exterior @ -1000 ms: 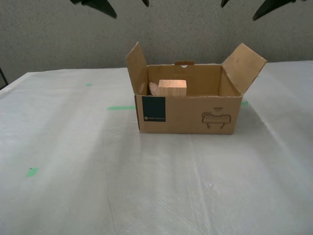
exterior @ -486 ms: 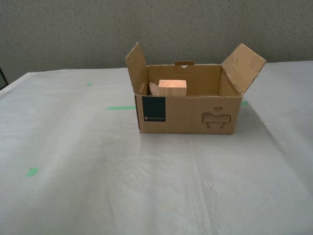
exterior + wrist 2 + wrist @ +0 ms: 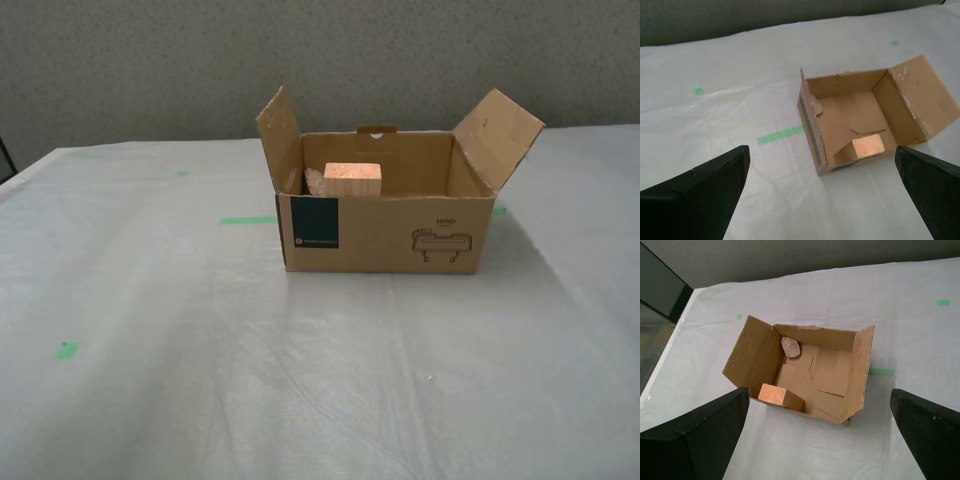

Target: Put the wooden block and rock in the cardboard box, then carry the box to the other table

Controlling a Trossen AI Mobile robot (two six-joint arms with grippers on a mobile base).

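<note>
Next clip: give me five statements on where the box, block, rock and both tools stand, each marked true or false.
1. The cardboard box stands on the other table, the white-sheeted one with green tape marks. True.
2. The rock lies on the sheet beside the box. False: it lies inside, in a corner.
3. The wooden block is inside the box. True.
4. My first tool grips a box flap. False: it is open above the box, touching nothing.
5. My second tool holds the block. False: it is open and empty.

cardboard box (image 3: 385, 235) front | "HAND" above line drawing | teal label text too small to read
</note>
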